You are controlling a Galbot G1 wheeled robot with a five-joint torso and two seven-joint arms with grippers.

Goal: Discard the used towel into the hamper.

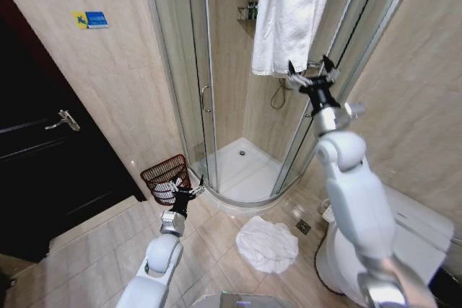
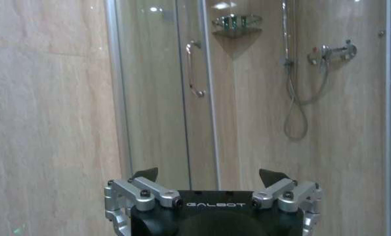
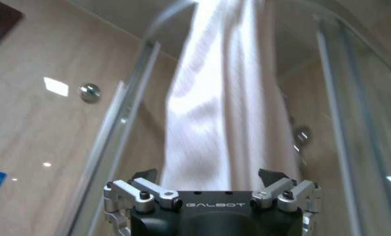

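A tiled bathroom: the towel (image 1: 287, 12) hangs untaken on the shower; right tool (image 1: 312, 74) open just below it, left tool (image 1: 189, 191) open beside the hamper (image 1: 164, 177).

From the head we look down on the shower enclosure (image 1: 238, 106); both wrist cameras face it closer, level and upward.

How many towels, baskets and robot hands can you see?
White towels: 2 (hanging towel, towel on the floor)
Hamper: 1
End effectors: 2 (left end effector, right end effector)
Total: 5
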